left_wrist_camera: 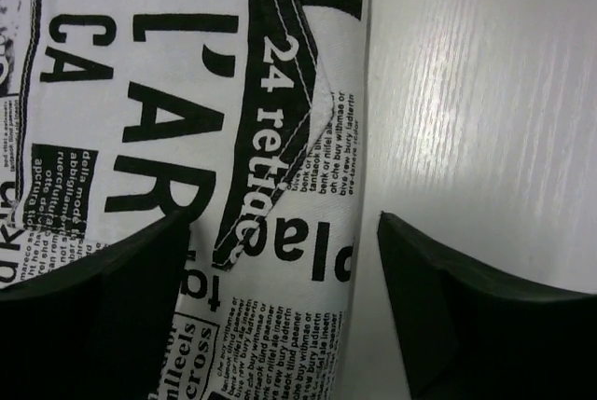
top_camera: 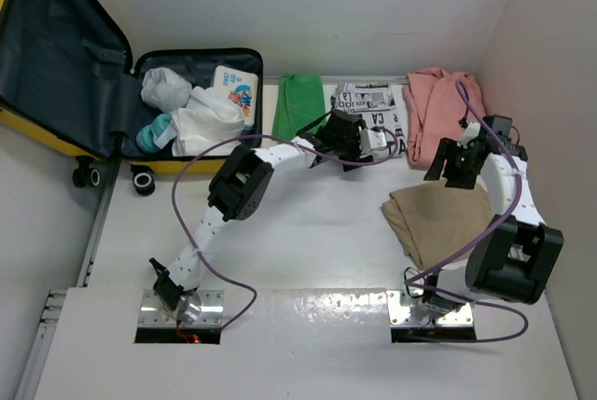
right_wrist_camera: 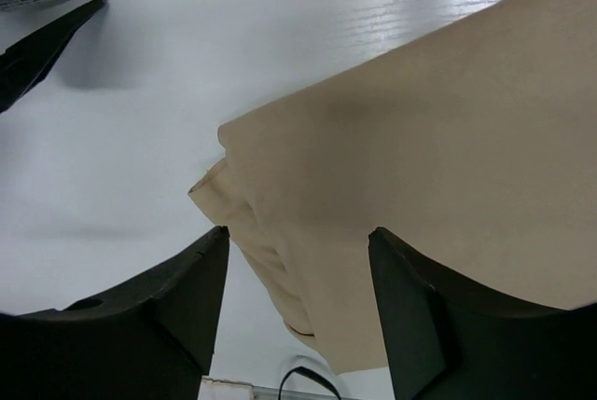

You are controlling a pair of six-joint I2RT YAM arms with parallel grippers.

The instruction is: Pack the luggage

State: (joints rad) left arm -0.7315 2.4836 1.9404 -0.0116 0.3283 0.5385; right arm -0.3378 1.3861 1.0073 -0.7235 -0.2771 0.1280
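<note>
Left tool [left_wrist_camera: 280,227] hangs wide open over the newsprint cloth [left_wrist_camera: 140,92] at the far edge of the desk [top_camera: 308,232], so I'd say pick-up step: next it should drop, clamp, and haul it to the open luggage [top_camera: 56,46] by the far-left corner.
</note>
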